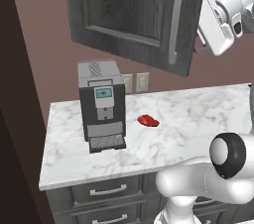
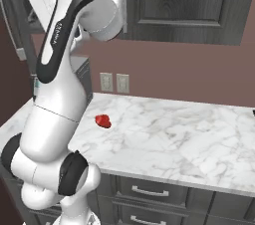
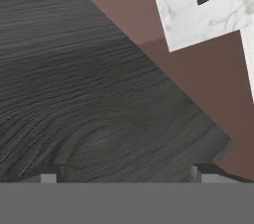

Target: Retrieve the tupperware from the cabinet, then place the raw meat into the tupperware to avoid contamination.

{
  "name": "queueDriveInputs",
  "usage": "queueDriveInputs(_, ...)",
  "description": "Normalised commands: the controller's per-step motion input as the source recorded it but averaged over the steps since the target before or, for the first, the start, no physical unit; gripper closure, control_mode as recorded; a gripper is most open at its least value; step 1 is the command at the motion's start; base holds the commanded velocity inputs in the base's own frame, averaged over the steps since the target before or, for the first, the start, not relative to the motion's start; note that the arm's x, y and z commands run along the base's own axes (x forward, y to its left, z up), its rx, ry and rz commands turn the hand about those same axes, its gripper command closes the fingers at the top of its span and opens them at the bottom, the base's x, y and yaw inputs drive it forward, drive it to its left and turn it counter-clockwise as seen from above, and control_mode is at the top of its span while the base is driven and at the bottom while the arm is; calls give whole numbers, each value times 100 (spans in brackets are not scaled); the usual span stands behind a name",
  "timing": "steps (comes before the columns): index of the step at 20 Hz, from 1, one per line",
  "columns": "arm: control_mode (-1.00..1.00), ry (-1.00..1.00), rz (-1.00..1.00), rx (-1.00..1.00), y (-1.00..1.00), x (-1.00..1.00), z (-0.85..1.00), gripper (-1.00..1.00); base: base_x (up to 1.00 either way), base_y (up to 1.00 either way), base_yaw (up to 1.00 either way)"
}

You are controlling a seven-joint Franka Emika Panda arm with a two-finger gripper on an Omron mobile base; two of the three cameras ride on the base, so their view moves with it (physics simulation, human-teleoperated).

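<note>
The task is at its early part: the cabinet (image 1: 134,15) door hangs swung outward over the counter (image 1: 198,114), so opening is begun but still far from done, and the tupperware is not out and I cannot find it anywhere; probably it is inside the cabinet, which no picture looks into. The raw meat (image 1: 148,120) lies bare on the counter, at about 3 o'clock from the coffee machine (image 1: 101,104) and near it, not touching. So fetching the container and putting the meat in are both left. The gripper (image 3: 126,171) is high up, at 1 o'clock from the meat in the left base view, close before the dark wood-grain panel; its finger tips stand wide apart with nothing between them. The long silver handle (image 1: 177,20) is seen on the door's edge. Whether the gripper touches the wood I cannot tell, and the arm hides the cabinet opening in the right base view.
</note>
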Motion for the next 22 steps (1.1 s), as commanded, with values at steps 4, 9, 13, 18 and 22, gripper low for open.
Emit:
queueDriveInputs(4, -100, -8, -19, 0, 68, -28, -2, -100, 0, 0, 0)
queueDriveInputs(9, -100, 0, -20, -1, 67, -19, -16, -100, 0, 0, 0)
queueDriveInputs(13, -100, 0, -17, -2, 79, -6, -17, -100, 0, 0, 0)
queueDriveInputs(18, -100, 0, -17, -1, 77, -2, -13, -100, 0, 0, 0)
queueDriveInputs(22, -100, 0, -15, 0, 70, -2, -12, -100, 0, 0, 0)
